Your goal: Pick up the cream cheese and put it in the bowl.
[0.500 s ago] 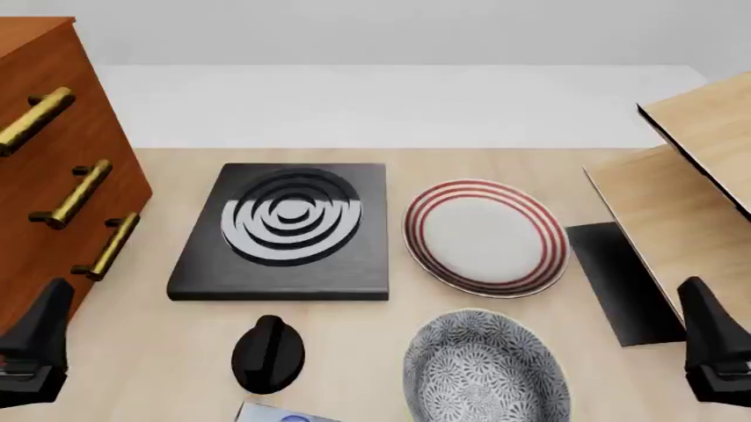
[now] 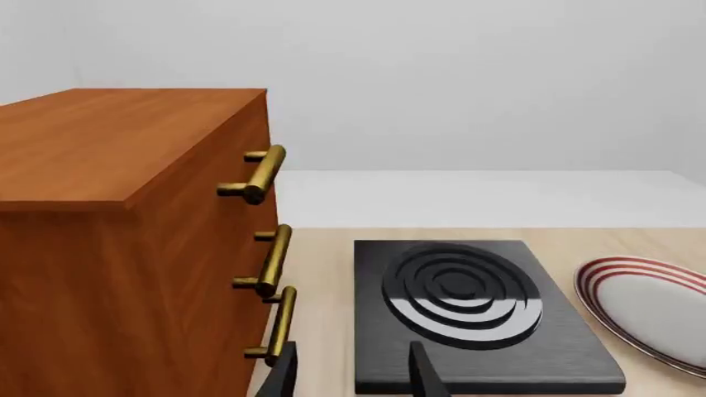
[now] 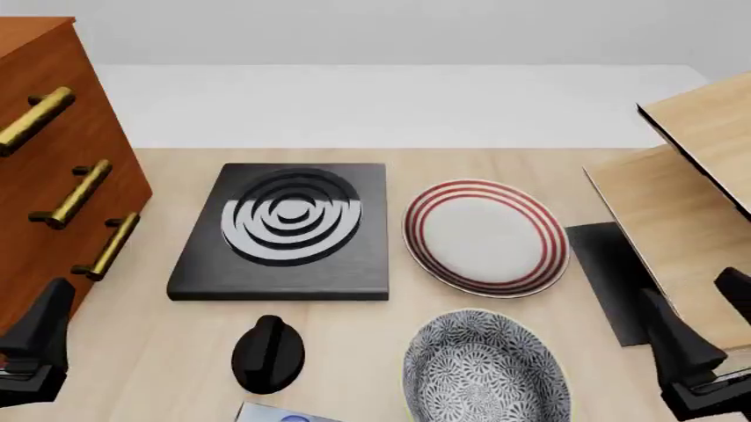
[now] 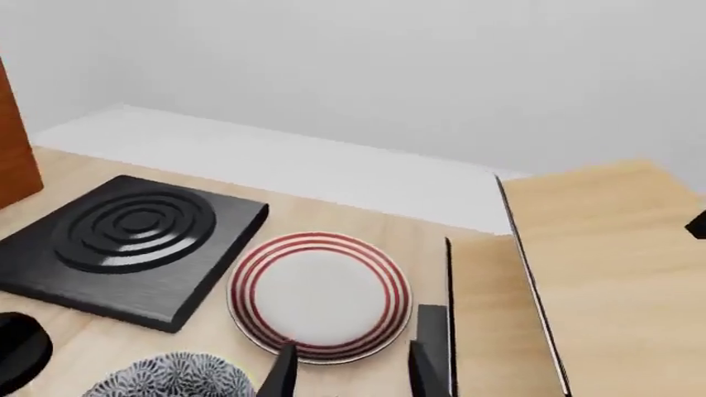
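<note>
Cream cheese (image 3: 280, 413) lay at desk's near edge, left of bowl (image 3: 486, 373); both pincers (image 3: 35, 338) (image 3: 692, 347) hung apart, holding nothing.

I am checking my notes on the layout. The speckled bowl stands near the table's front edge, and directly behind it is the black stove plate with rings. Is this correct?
Not quite. Directly behind the bowl is the white plate with red rings; the black stove plate lies to the left of that. The front view shows this.

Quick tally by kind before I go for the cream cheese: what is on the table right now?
Dishes: 2, bowl, red-ringed plate
Food boxes: 1, cream cheese
Stove parts: 2, black burner slab, black knob
Furniture: 2, drawer cabinet, light wooden unit
Total: 7
</note>
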`<state>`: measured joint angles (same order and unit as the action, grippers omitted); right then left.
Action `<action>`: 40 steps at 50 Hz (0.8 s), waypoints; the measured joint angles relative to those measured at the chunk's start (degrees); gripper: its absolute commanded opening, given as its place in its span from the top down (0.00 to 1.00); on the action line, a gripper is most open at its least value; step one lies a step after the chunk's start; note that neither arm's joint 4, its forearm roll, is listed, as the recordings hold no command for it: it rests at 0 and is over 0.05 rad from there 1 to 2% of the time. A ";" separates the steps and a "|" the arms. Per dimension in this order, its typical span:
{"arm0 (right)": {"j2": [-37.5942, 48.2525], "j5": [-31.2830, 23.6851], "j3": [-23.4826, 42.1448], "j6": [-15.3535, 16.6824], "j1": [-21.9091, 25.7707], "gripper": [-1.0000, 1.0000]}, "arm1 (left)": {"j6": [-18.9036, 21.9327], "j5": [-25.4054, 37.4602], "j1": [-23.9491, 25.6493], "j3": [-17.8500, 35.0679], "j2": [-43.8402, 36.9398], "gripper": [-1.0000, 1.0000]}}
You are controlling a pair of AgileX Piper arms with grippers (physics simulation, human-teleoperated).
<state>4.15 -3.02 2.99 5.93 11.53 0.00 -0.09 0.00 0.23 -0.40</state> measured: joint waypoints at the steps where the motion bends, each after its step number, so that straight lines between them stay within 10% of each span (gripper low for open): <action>1: 0.72 -0.05 0.38 0.50 1.02 0.00 | 0.00 0.00 0.00 0.00 0.00 0.00; 40: 43.27 9.86 14.20 12.16 30.46 0.00 | 0.00 0.00 0.00 0.01 -0.02 0.00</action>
<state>47.42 6.85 17.19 18.10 42.00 0.00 -0.10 0.00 0.24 -0.42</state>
